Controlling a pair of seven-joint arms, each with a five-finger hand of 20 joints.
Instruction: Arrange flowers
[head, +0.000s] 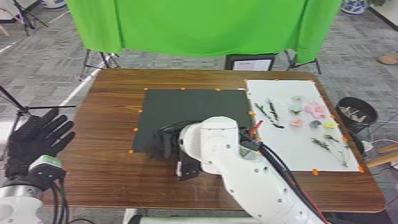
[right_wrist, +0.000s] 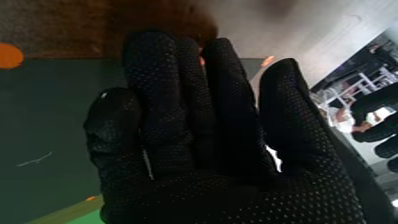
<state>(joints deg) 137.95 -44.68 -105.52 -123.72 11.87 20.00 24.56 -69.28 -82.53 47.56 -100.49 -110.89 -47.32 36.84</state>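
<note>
In the head view, my right hand (head: 168, 138) is over the lower part of the dark sheet (head: 188, 107), partly hidden by its white arm. Its fingers are straight in the right wrist view, where the hand (right_wrist: 200, 165) holds nothing that I can see. My left hand (head: 37, 142) is open beyond the table's left edge. On the white sheet (head: 293, 152) lie dark stems (head: 273, 116), pink flowers (head: 314, 109), a yellow flower (head: 330, 124) and thin green sprigs (head: 322, 144).
Small orange markers (head: 314, 172) line both sheets. A black bin (head: 357, 111) stands off the table's right edge. Behind the table hangs a green cloth (head: 204, 25), with a framed dark panel (head: 250, 63) below it.
</note>
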